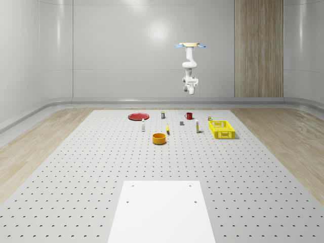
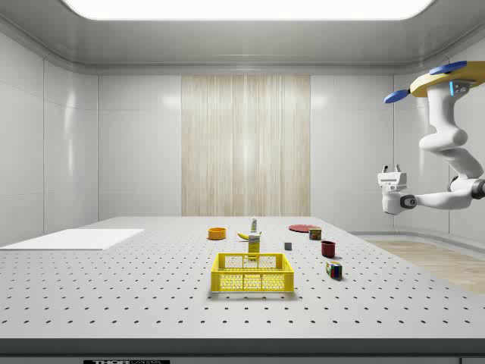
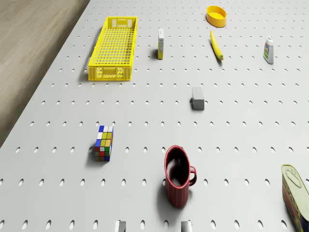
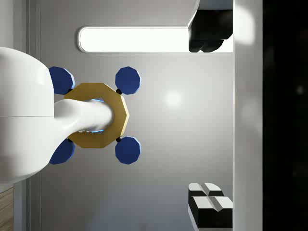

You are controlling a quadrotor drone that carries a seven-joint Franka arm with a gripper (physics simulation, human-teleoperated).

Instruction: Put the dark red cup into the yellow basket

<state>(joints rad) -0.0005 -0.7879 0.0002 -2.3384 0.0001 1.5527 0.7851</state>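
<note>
The dark red cup (image 1: pixel 189 116) (image 2: pixel 328 248) (image 3: pixel 177 176) stands upright on the perforated table, handle to one side. The yellow basket (image 1: pixel 221 129) (image 2: pixel 252 273) (image 3: pixel 113 48) sits apart from it, nearer the whole-scene view's right. The drone (image 1: pixel 190 45) (image 2: pixel 447 76) hovers high beyond the table's far edge, with the cup well below. Its arm is folded, and the gripper (image 1: pixel 190 91) (image 2: pixel 392 170) (image 4: pixel 211 118) points upward, far above the cup. Both fingers (image 4: pixel 209 204) stand wide apart and hold nothing. The wrist view looks up at the drone (image 4: pixel 98 115) and the ceiling.
Near the cup lie a colour cube (image 3: pixel 104 143), a grey block (image 3: pixel 197 97) and a can (image 3: pixel 295 193). Farther off are a carton (image 3: pixel 161 43), a banana (image 3: pixel 217 45), an orange bowl (image 1: pixel 159 138), a bottle (image 3: pixel 269 50) and a red plate (image 1: pixel 137 116). A white panel (image 1: pixel 162 210) covers the front.
</note>
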